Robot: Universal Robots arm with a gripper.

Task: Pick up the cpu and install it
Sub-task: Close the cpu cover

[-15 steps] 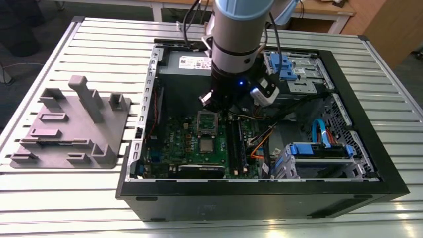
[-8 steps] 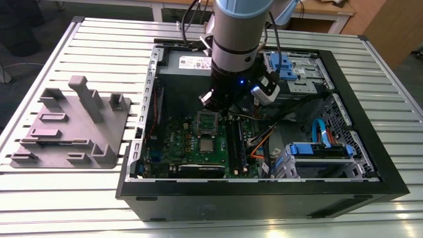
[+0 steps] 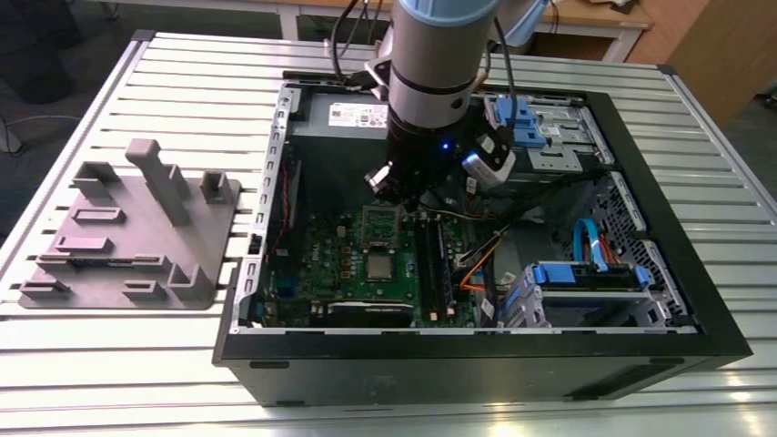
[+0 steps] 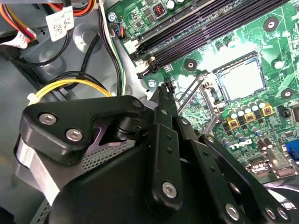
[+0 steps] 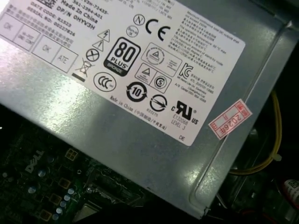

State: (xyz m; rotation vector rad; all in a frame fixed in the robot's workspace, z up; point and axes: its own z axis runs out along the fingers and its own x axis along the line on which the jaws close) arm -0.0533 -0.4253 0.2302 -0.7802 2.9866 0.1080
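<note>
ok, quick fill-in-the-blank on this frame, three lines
1. The cpu sits on the ___ motherboard.
2. The grey tray stands at the exterior view's ___ of the computer case.
3. The socket frame beside the cpu is swung ___.
Missing words: green; left; open.

Slatted metal table (image 3: 122,364); wooden desk (image 3: 583,14) behind; dark floor (image 3: 206,16).

- The arm (image 3: 431,82) hung over the open computer case (image 3: 680,300).
- The cpu (image 3: 380,265) lay on the green motherboard (image 3: 326,264).
- A grey tray (image 3: 122,250) sat at the exterior view's left.
</note>
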